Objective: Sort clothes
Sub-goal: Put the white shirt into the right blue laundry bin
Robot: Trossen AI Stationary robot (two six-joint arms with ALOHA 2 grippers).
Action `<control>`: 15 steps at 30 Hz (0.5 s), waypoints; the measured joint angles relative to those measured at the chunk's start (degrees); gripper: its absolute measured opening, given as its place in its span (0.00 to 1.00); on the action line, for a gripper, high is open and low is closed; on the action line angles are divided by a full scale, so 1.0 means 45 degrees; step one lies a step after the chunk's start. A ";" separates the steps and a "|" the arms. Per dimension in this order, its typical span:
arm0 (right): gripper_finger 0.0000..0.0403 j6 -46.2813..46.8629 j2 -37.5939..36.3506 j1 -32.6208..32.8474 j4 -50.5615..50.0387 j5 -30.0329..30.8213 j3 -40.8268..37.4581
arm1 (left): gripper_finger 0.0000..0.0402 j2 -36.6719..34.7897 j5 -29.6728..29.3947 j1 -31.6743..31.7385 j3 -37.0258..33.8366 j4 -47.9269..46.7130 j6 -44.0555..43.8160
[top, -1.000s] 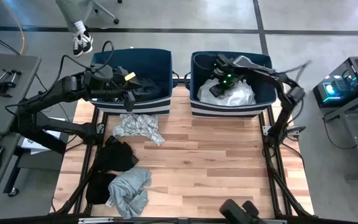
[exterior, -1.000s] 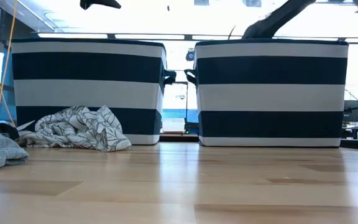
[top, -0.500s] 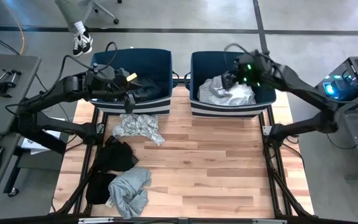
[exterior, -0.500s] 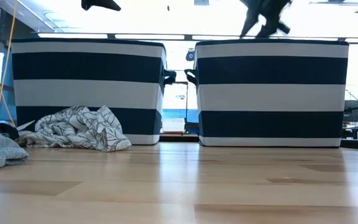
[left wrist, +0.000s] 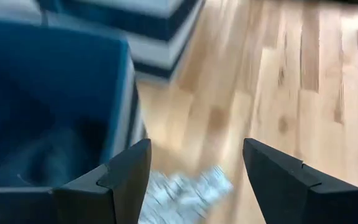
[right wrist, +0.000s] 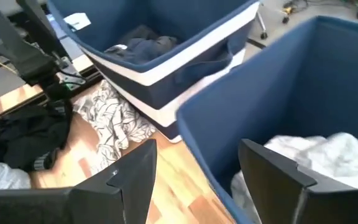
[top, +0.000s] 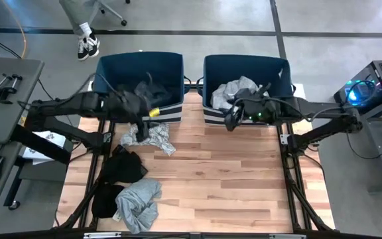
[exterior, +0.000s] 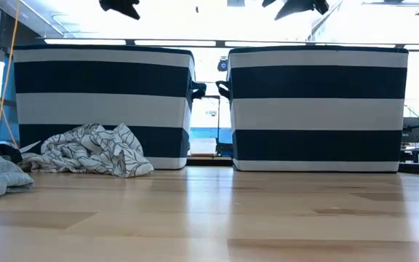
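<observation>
My left gripper (top: 150,113) is open and empty above the near wall of the left navy bin (top: 171,63); its fingers (left wrist: 196,149) stand over the grey-white patterned garment (left wrist: 185,193). My right gripper (top: 231,120) is open and empty (right wrist: 197,149) over the near wall of the right bin (top: 280,66). Dark clothes (top: 146,89) lie in the left bin, white and grey clothes (top: 236,91) in the right bin. The patterned garment (top: 148,137), two black garments (top: 125,166) and a grey one (top: 140,199) lie on the table.
The two striped bins (exterior: 100,109) stand side by side at the table's far edge. The loose clothes lie along the table's left side (exterior: 89,151). Bare wood (top: 231,179) spreads over the middle and right. A person's foot (top: 88,45) shows on the floor beyond the left bin.
My right gripper has come out of the right bin, first up, then toward the near edge and left, to the bin's near wall; the white clothes stay in the bin. My left gripper has gone from over the left bin toward the near edge, over its near wall.
</observation>
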 joint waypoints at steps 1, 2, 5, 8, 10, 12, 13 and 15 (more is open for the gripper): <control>0.55 -0.0253 0.0015 0.0081 0.0264 -0.0004 -0.0149 | 0.58 0.0149 -0.0175 -0.0423 0.0000 -0.0368 -0.0881; 0.55 -0.0384 0.0029 0.0149 0.0477 -0.0007 -0.0282 | 0.58 0.0324 -0.0233 -0.0829 0.0000 -0.0758 -0.1903; 0.55 -0.0990 0.0016 0.0205 0.0930 -0.0201 -0.0582 | 0.57 0.1014 -0.0228 -0.2023 0.0000 -0.2070 -0.5576; 0.55 -0.1824 -0.0009 0.0195 0.0952 -0.0602 -0.0615 | 0.56 0.1810 -0.0235 -0.3141 -0.0005 -0.3259 -0.9152; 0.55 -0.2513 -0.0010 0.0195 0.0946 -0.1062 -0.0615 | 0.56 0.2350 -0.0276 -0.3742 -0.0186 -0.3714 -1.1599; 0.55 -0.3151 -0.0010 0.0195 0.0932 -0.1639 -0.0615 | 0.56 0.2752 -0.0271 -0.4132 -0.0769 -0.3593 -1.3799; 0.55 -0.3443 -0.0012 0.0195 0.0928 -0.1939 -0.0615 | 0.56 0.2923 -0.0276 -0.4229 -0.1125 -0.3427 -1.4818; 0.55 -0.3987 -0.0015 0.0195 0.0919 -0.2490 -0.0615 | 0.56 0.3144 -0.0416 -0.4279 -0.1928 -0.2920 -1.6701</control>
